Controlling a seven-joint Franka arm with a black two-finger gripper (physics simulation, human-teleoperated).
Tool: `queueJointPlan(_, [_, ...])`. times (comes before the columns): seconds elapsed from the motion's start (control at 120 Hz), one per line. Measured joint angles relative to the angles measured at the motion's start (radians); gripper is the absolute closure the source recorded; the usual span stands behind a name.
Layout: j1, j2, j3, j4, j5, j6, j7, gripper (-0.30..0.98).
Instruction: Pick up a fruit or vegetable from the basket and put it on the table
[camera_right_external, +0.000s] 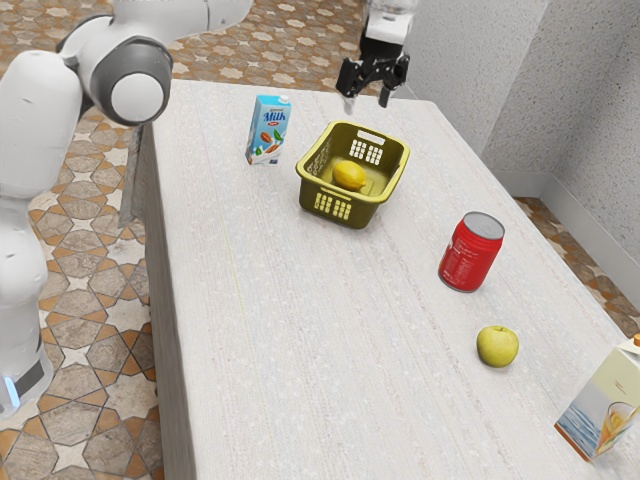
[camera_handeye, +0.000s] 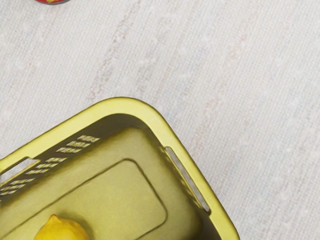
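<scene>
- Lemon (camera_right_external: 350, 175) inside the basket (camera_right_external: 336, 215), below the black gripper (camera_right_external: 367, 101); the fingers are spread apart, with nothing held between them.
- The lemon is a bright, warm yellow, oval and plump, lying on the basket's floor. Its skin shades to a deeper gold toward the edges. In the wrist view a small pointed nub stands out at one end, with a soft shadow on the floor around the fruit; part of it is cut off by the picture's edge.
- The basket is olive green with a paler, rounded rim, pierced sides and slots cut below the rim. A thin rounded outline marks its floor.
- Near the basket, toward the exterior view's left, a blue and white milk carton (camera_right_external: 268, 130) stands upright on the pale table (camera_right_external: 300, 350).
- Toward the exterior view's right, a red can (camera_right_external: 472, 254) stands upright.
- Farther out sits a yellow-green apple (camera_right_external: 497, 346).
- Outermost, a pale carton (camera_right_external: 603, 408) with a glass pictured on it is partly out of frame.
</scene>
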Motion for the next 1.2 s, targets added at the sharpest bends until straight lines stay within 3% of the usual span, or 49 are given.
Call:
queueJointPlan(0.133, [0.014,0.017,0.043,-0.051,0.013,0.089,0.004,0.00])
queueJointPlan(0.375, [0.064,0.067,0.050,-0.128,-0.037,0.188,0.017,0.00])
queueJointPlan(0.633, [0.069,0.120,0.131,-0.129,-0.031,0.219,0.017,0.00])
queueJointPlan(0.875, [0.013,0.182,0.132,-0.129,-0.027,0.231,-0.002,0.00])
queueJointPlan(1.2, [0.011,0.227,0.135,-0.127,-0.026,0.262,-0.022,0.00])
